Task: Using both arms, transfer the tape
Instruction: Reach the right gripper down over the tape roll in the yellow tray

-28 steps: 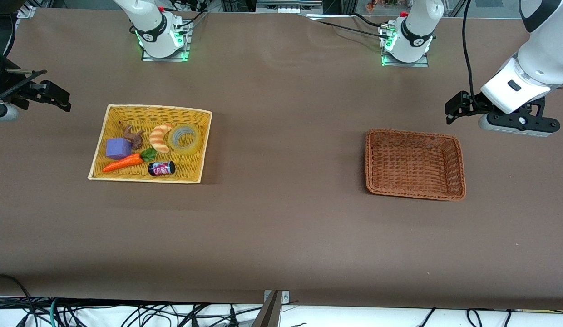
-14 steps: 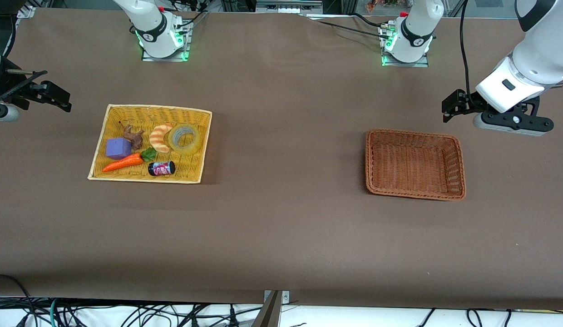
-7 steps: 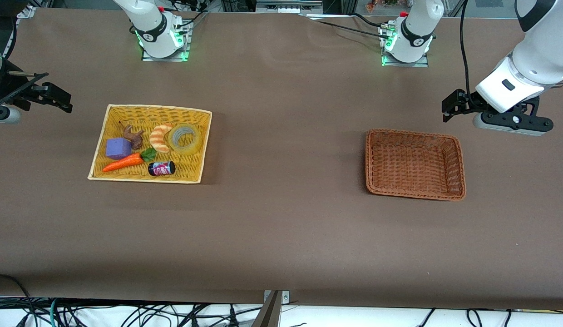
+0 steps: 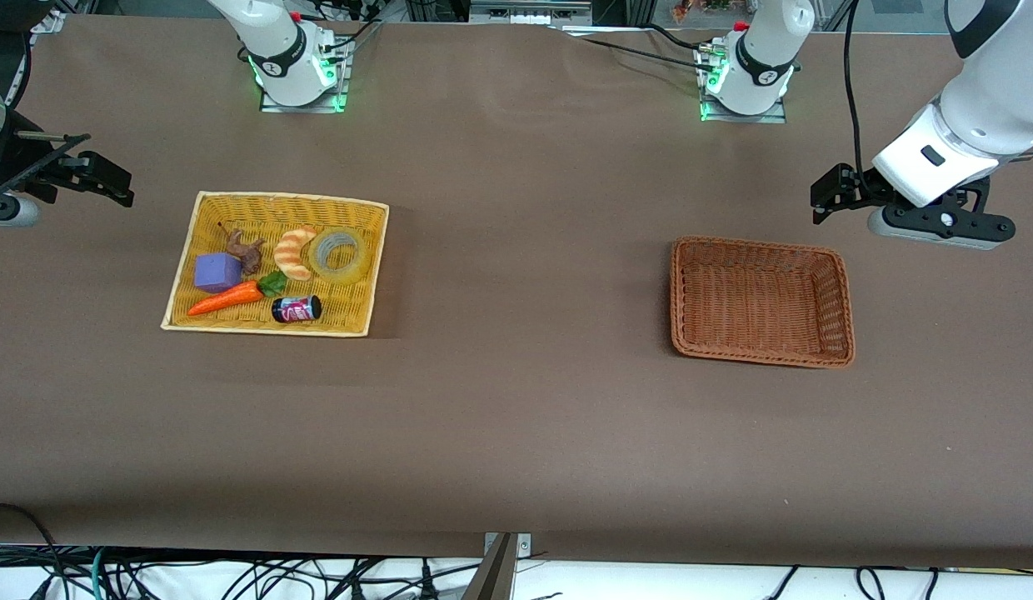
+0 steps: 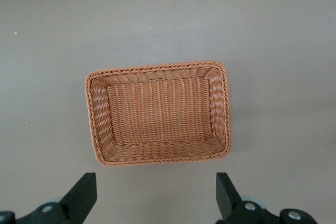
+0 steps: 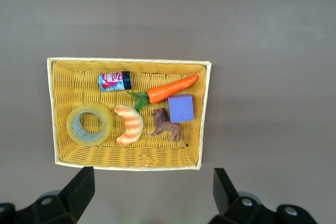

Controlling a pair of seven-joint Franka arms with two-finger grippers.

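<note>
Lying flat in the yellow wicker basket (image 4: 375,275), the tape (image 4: 339,254) occupies the corner toward the table's middle and farther from the front camera, with its grey core facing up; no gripper touches it. Taking the basket's centre as the dial in the front view, the tape sits at about 2 o'clock. The striped toy croissant (image 4: 293,252) lies just beside the tape, toward the right arm's end of the table. A small brown lion figure (image 4: 244,249) lies on its side beside the croissant, and a purple cube (image 4: 217,272) sits at about 9 o'clock. A toy carrot (image 4: 227,298) lies nearer to the front camera than the cube, and a small dark can (image 4: 296,309) lies on its side at about 5 o'clock. The brown wicker basket (image 4: 844,308) stands toward the left arm's end of the table, well apart from the yellow one. The right gripper (image 4: 96,177) hangs in the air over the table at the right arm's end, its fingers (image 6: 79,190) spread wide and holding nothing. The left gripper (image 4: 831,197) hangs over the table near the brown basket's corner, its fingers (image 5: 81,198) likewise wide apart and holding nothing.
</note>
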